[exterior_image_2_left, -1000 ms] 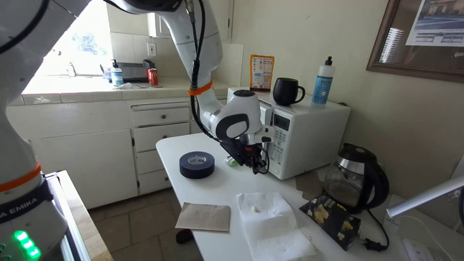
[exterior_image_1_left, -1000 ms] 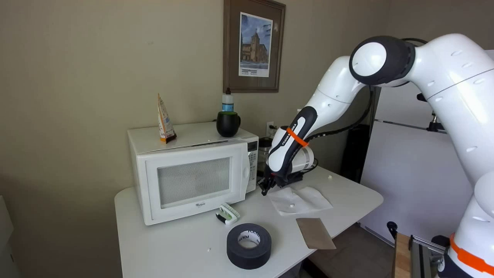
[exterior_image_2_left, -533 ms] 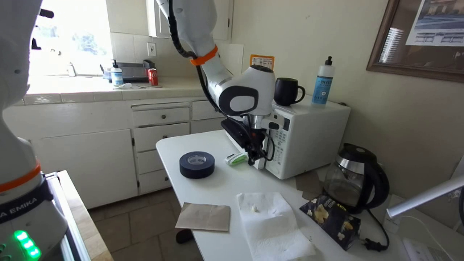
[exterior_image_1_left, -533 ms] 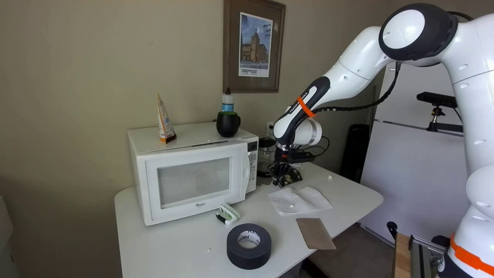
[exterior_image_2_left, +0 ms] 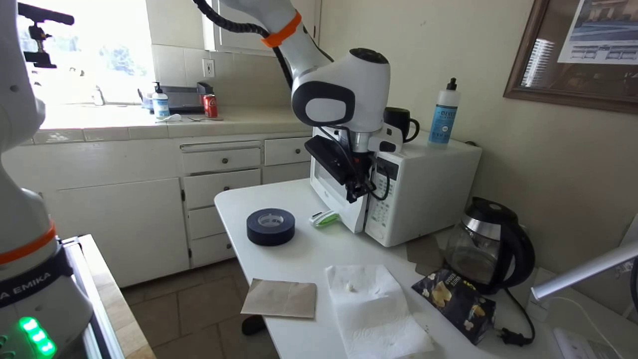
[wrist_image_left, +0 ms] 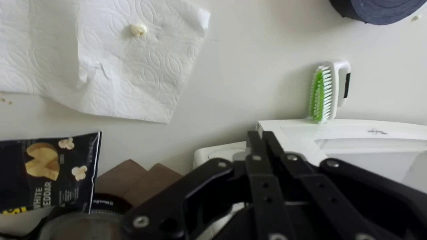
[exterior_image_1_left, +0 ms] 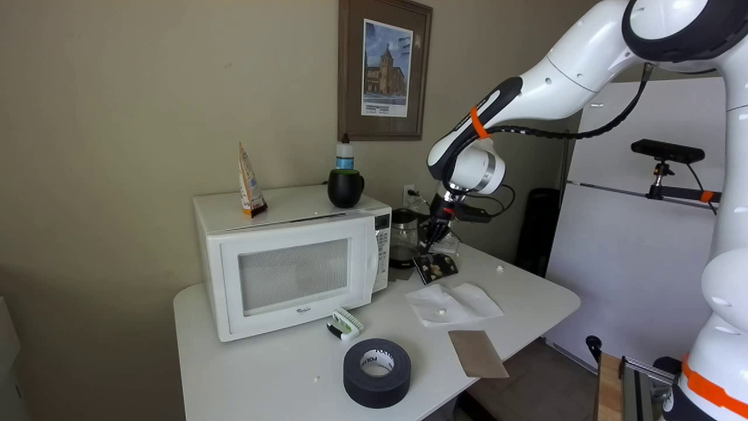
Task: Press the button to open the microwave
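The white microwave [exterior_image_1_left: 292, 275] stands on the table in both exterior views. Its greyish-window door [exterior_image_2_left: 344, 199] sits slightly forward of the control strip [exterior_image_2_left: 383, 199] and looks a little ajar. In the wrist view the door edge [wrist_image_left: 277, 128] juts past the strip, whose lower end carries a rounded button outline [wrist_image_left: 224, 153]. My gripper [exterior_image_1_left: 425, 250] is in the air in front of the strip side, apart from the microwave. It hides part of the door and strip in an exterior view [exterior_image_2_left: 352, 198]. In the wrist view its fingertips [wrist_image_left: 261, 135] are almost together with nothing between them.
A brush [exterior_image_1_left: 345, 324] lies against the door's foot, with a tape roll [exterior_image_1_left: 377, 374] nearby. A glass kettle [exterior_image_2_left: 486, 244], popcorn bag [exterior_image_2_left: 458, 304], paper towel [exterior_image_2_left: 374, 309] and brown paper [exterior_image_2_left: 280, 298] lie on the strip side. A mug [exterior_image_1_left: 345, 188], bottle [exterior_image_2_left: 445, 112] and pouch [exterior_image_1_left: 250, 184] stand on the microwave.
The arm and gripper have risen and drawn back, away from the microwave's lower strip corner. The microwave, its door and the table items have not visibly moved.
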`<action>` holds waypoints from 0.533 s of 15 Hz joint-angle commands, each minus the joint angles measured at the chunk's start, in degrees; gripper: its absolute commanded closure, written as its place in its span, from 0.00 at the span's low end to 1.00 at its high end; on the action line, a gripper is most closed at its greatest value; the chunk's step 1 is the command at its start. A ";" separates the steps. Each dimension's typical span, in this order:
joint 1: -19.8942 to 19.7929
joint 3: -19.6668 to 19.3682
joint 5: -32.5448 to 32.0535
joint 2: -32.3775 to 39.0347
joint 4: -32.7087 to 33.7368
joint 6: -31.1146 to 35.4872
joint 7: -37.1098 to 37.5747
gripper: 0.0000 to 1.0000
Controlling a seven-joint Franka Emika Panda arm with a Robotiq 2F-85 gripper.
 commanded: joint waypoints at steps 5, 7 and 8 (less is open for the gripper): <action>1.63 -3.51 16.73 -10.27 -5.57 1.11 -27.63 0.30; -0.89 -1.03 24.93 -12.73 -5.70 -1.16 -34.13 0.15; -0.43 -1.74 26.98 -14.18 -6.16 -2.86 -34.63 0.06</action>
